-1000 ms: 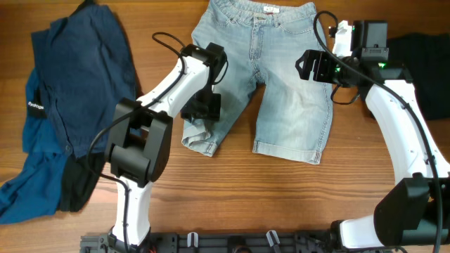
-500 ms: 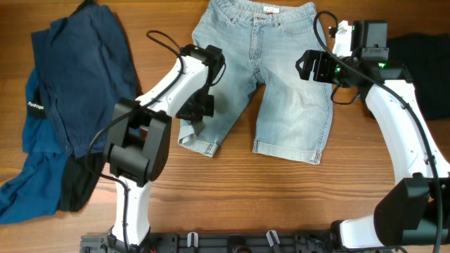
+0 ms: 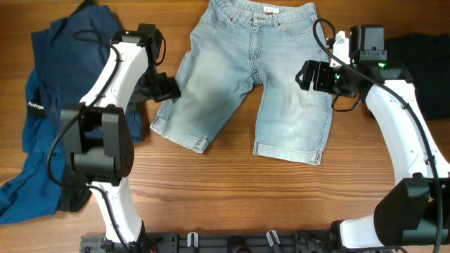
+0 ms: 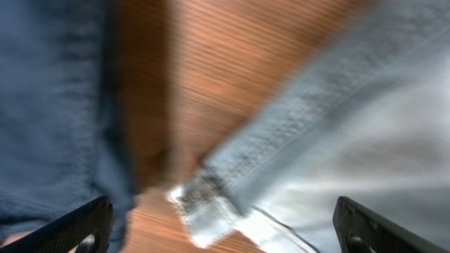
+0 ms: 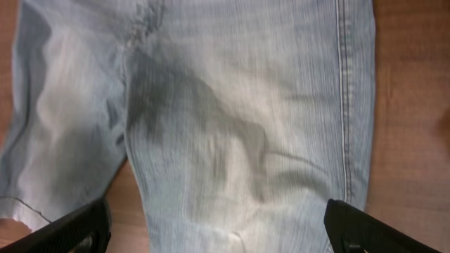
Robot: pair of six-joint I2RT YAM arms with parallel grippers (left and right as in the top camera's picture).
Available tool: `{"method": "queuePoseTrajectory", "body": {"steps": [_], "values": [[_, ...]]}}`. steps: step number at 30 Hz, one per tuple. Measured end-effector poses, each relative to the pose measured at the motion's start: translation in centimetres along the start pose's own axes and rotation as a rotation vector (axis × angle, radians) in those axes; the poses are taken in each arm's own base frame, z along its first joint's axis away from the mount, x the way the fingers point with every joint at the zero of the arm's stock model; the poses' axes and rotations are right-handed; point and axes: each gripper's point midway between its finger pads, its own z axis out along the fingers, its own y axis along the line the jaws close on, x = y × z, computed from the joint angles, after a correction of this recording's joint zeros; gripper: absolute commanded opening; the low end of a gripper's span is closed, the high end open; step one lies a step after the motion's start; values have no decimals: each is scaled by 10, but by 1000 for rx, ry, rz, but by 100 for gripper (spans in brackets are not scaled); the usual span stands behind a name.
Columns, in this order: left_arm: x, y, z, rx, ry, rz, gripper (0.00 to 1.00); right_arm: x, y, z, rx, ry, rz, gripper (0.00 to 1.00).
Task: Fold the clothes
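Observation:
The light blue denim shorts (image 3: 281,91) lie flat at the top middle of the table, waistband at the far edge and cuffed hems toward me. My left gripper (image 3: 163,88) is open at the outer left edge of the left leg. The blurred left wrist view shows its jaws (image 4: 225,225) wide apart over that leg's cuff corner (image 4: 211,204). My right gripper (image 3: 313,74) hovers open above the right leg. In the right wrist view its jaws (image 5: 218,225) are wide apart over the crotch and right leg (image 5: 239,140). Neither gripper holds anything.
Dark navy garments (image 3: 77,77) are heaped at the left, close to my left arm, with a brighter blue piece (image 3: 31,161) and a black piece (image 3: 74,183) below. A black garment (image 3: 422,63) lies at the right edge. Bare wood (image 3: 232,197) runs along the front.
My left arm has swung left from over the left leg to its outer edge. The left leg, narrow and bunched before, now lies spread wider to the left. The right arm has barely moved.

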Motion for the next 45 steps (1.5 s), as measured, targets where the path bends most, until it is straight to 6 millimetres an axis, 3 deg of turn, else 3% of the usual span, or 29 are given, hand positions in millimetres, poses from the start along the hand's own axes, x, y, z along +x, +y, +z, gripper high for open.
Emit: {"method": "queuePoseTrajectory", "body": {"steps": [3,7,9,12,14,22,32,34,35,37,38,39,45], "values": [[16,-48,-30,167,-47,196,100,0,-2,0,9,-2,0,97],[62,-143,-56,396,-97,527,100,-13,-2,0,8,-53,6,99],[81,-186,-61,490,-127,648,100,-21,-6,-2,8,-84,28,99],[101,-225,-61,564,-152,754,100,-26,-15,-5,17,-103,57,99],[116,-246,-41,564,-128,805,100,-28,-26,-7,29,-112,81,99],[117,-254,18,517,-40,809,100,-30,-29,-8,31,-119,85,99],[153,-248,37,468,43,870,100,-31,-29,-8,31,-122,83,100],[157,-246,41,454,46,881,92,-30,-29,-8,31,-121,83,100],[158,-247,42,448,34,891,80,-30,-29,-8,31,-121,83,100],[160,-246,46,439,23,896,45,-30,-29,-8,31,-121,83,99],[161,-245,48,436,26,893,33,-30,-29,-8,31,-121,83,99],[162,-244,49,429,29,890,27,-31,-29,-8,31,-122,83,99],[167,-238,58,409,61,854,30,-31,-29,-8,32,-125,84,100]]}}
